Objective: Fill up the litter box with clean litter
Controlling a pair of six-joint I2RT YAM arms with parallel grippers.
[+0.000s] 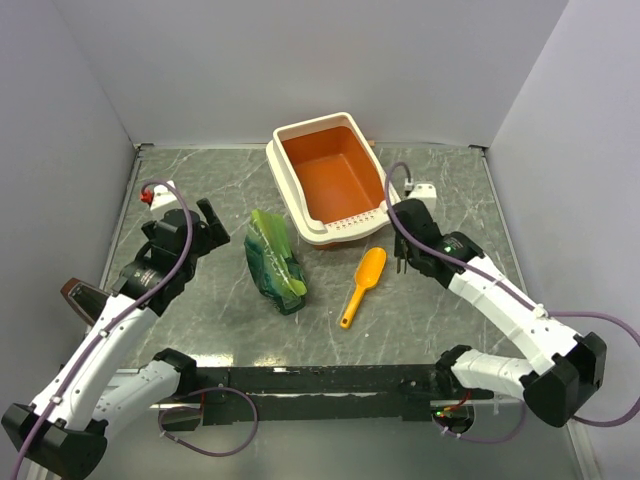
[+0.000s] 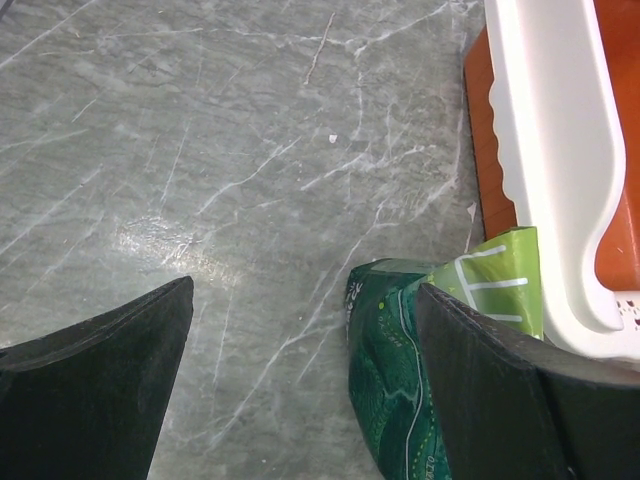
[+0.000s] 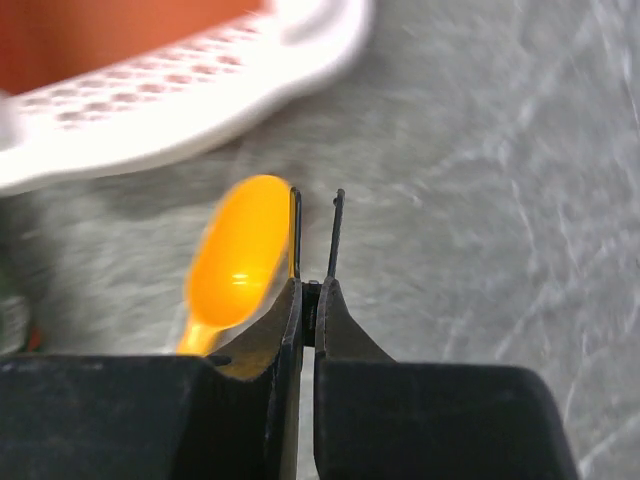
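The litter box (image 1: 330, 180), orange inside with a cream-white rim, stands at the back middle of the table, and its floor shows bare orange. No clean litter is in view. A green crinkly bag (image 1: 275, 260) lies in front of the box's left corner. My left gripper (image 1: 216, 224) hovers open just left of the bag. In the left wrist view, the left gripper (image 2: 305, 290) has its right finger (image 2: 500, 400) over the bag (image 2: 400, 390) and holds nothing. My right gripper (image 1: 404, 264) is shut and empty beside the orange scoop (image 1: 362, 285). In the right wrist view, the right gripper (image 3: 315, 200) sits just right of the scoop's bowl (image 3: 240, 255).
The box's white rim (image 2: 560, 150) lies close on the left gripper's right side, and its holed edge (image 3: 180, 95) lies just beyond the right gripper. Grey walls close off the table at the back and both sides. The marbled tabletop (image 1: 200, 310) is grey-green.
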